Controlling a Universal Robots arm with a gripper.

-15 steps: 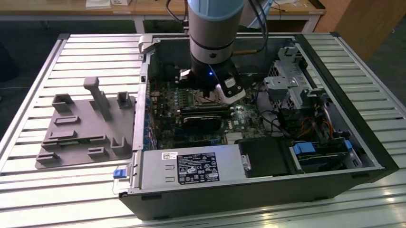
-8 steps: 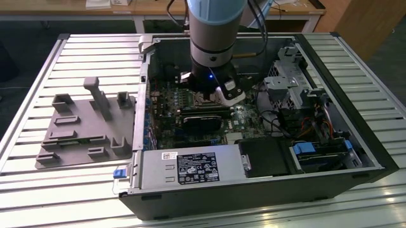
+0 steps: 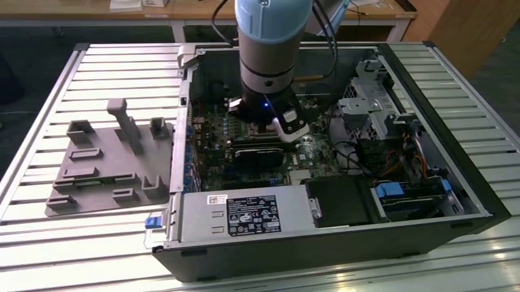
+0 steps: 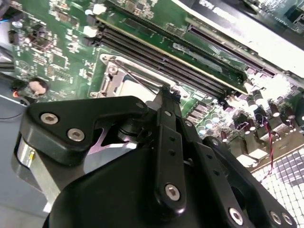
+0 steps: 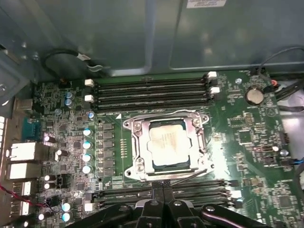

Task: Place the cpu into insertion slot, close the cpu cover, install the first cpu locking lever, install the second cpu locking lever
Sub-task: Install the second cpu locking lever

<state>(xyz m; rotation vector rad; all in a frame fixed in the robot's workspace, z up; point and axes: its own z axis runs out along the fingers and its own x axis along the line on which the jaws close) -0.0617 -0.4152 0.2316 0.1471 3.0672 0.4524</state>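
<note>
The cpu [image 5: 166, 141], a dull silver square, lies in the insertion slot [image 5: 164, 166] on the green motherboard. The silver cpu cover [image 5: 139, 142] lies flat around it. One thin wire lever [image 5: 161, 114] runs along the cover's far edge. Another lever [image 5: 190, 176] slants across the near edge, close to my fingertips. My gripper [image 5: 162, 190] hangs just off that near edge with its black fingers pressed together and nothing between them. In the second wrist view the gripper [image 4: 167, 92] tips sit beside the cover [image 4: 114, 78]. In the exterior view the arm reaches down into the open computer case, gripper [image 3: 268, 131] over the board.
Long black memory slots [image 5: 152, 90] flank the socket on both sides. Capacitors [image 5: 87, 142] and a coin battery [image 5: 254, 95] stand nearby. A black heatsink [image 3: 260, 158], the power supply [image 3: 243, 216] and a drive cage [image 3: 374, 103] crowd the case. A grey fixture tray [image 3: 106, 164] lies at the exterior view's left.
</note>
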